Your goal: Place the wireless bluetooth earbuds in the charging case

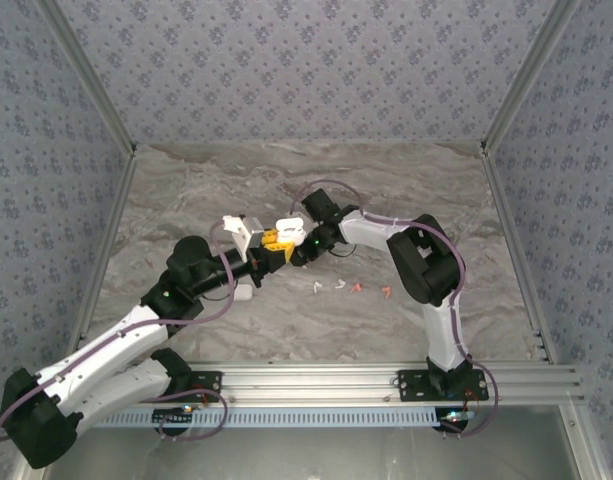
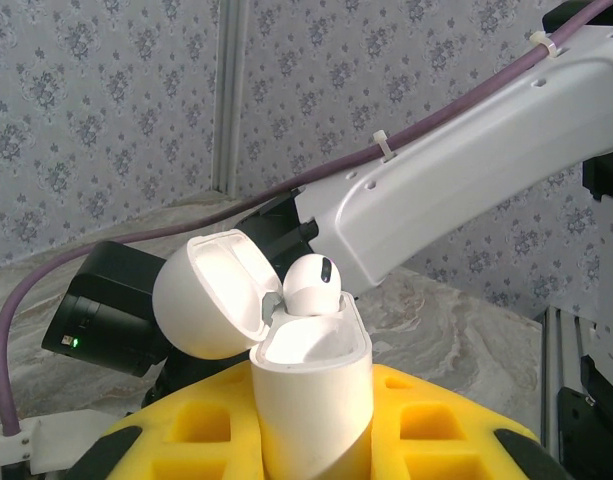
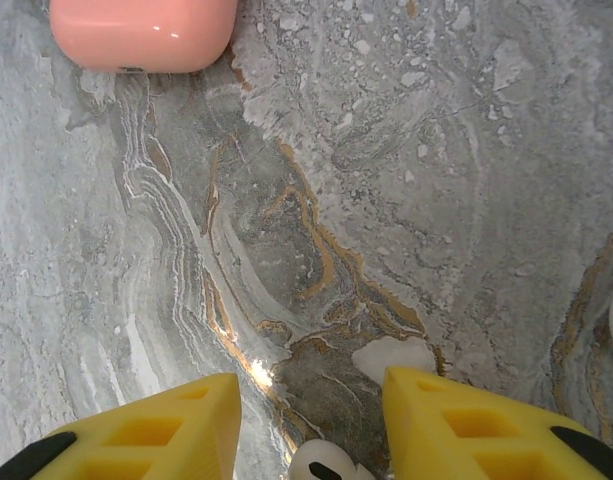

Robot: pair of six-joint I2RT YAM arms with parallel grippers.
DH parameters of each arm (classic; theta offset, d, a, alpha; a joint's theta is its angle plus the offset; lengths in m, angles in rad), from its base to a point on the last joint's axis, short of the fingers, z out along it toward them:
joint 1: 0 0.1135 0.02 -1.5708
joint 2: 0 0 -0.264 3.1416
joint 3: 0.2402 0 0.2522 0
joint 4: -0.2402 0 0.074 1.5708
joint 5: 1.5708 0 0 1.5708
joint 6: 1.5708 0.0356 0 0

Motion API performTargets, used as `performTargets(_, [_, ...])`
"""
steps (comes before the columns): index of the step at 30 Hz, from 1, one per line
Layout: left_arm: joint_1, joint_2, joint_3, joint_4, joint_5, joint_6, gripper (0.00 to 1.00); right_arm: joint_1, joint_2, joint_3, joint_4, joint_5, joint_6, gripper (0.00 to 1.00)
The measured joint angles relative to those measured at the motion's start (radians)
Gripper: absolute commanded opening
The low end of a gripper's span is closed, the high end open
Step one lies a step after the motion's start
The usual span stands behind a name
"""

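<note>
Left gripper (image 2: 314,435) is clamping the open case (image 2: 311,385) upright, steadying it while a bud (image 2: 311,285) is sitting in its well; right gripper (image 3: 311,400) is hovering part-open, gripping nothing.

The charging case (image 2: 311,400) and the earbud (image 2: 311,285) at its mouth are rendered in white, the earbud marked by a dark dot. The right gripper (image 3: 311,385) is fitted with yellow fingers (image 3: 146,435) edged in black. The table (image 3: 336,200) is patterned as grey marble veined in ochre. A second case (image 3: 141,35) is coloured salmon pink. The walls (image 1: 306,70) are papered grey-blue with small floral sprigs.
</note>
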State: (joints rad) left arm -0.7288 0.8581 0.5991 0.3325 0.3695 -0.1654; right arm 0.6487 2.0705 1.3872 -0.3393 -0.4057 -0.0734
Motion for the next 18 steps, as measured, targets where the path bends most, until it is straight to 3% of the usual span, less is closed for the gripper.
performTargets(18, [0.000, 0.017, 0.000, -0.011, 0.000, 0.000, 0.00, 0.000, -0.036, -0.042, -0.055, -0.002, -0.059, 0.35])
